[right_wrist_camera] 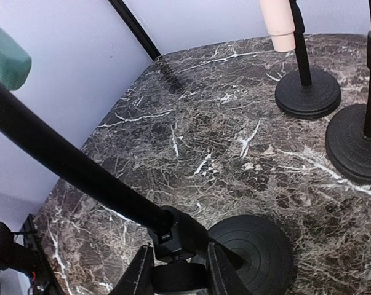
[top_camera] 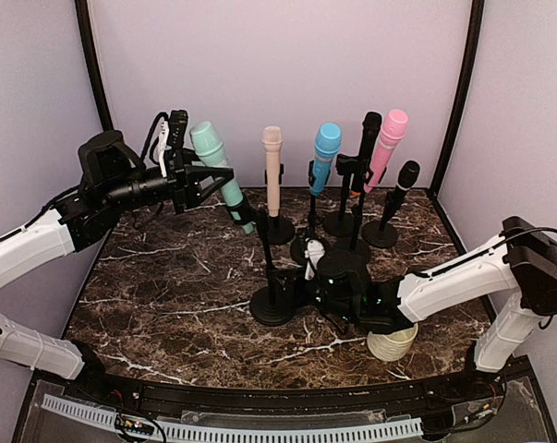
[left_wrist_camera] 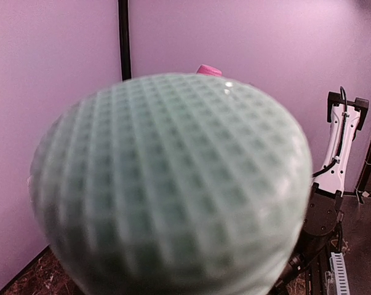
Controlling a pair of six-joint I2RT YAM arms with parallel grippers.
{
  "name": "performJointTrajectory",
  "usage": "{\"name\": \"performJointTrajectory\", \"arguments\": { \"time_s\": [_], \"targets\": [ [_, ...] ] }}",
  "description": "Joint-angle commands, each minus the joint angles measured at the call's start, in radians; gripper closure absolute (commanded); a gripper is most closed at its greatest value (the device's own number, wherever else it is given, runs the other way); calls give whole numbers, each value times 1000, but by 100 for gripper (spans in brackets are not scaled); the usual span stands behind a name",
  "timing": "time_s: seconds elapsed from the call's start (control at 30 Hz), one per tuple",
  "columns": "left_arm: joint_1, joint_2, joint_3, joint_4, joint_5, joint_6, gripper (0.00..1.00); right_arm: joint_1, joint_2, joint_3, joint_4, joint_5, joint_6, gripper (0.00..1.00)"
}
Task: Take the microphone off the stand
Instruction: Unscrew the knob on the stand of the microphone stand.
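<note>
A mint green microphone (top_camera: 217, 169) tilts at the top of a black stand (top_camera: 265, 254) whose round base (top_camera: 272, 308) sits near the table's middle. My left gripper (top_camera: 200, 181) is shut on the microphone's body just below its head. The meshed head (left_wrist_camera: 173, 184) fills the left wrist view and hides the fingers. My right gripper (top_camera: 302, 293) (right_wrist_camera: 176, 273) is shut on the stand's lower joint just above the base (right_wrist_camera: 259, 246). The microphone's lower end (right_wrist_camera: 3, 54) shows beside the pole's top; whether it still sits in the clip I cannot tell.
Behind stand several other microphones on stands: beige (top_camera: 272, 171), blue (top_camera: 326, 155), tall black (top_camera: 369, 129), pink (top_camera: 388, 140), small black (top_camera: 405, 181). Their round bases (right_wrist_camera: 308, 92) lie close to the right. A cream cup (top_camera: 392, 343) sits under my right arm.
</note>
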Motion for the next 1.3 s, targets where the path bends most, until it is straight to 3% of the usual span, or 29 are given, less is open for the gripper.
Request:
{"name": "performJointTrajectory", "arguments": {
  "time_s": [0.0,0.2,0.33,0.57,0.7,0.9,1.07,1.27],
  "targets": [
    [6,28,-44,-165,-36,93,78,21,-27,25,-62,81,-275,84],
    [5,30,-44,-165,-36,94,78,66,11,81,-106,165,-501,83],
    [5,31,-44,-165,-37,95,78,74,12,85,-110,216,-561,77],
    [4,30,-45,-166,-38,97,78,72,-123,32,-57,158,-453,34],
    [4,30,-45,-166,-38,95,78,34,-228,-71,35,52,-336,19],
    [3,28,-46,-163,-35,94,78,-60,-281,-178,110,-124,-82,16],
    [3,28,-46,-163,-37,95,78,-113,-201,-146,63,-218,162,18],
    [1,27,-46,-165,-38,95,78,-126,-95,-137,199,-330,355,25]
  ]
}}
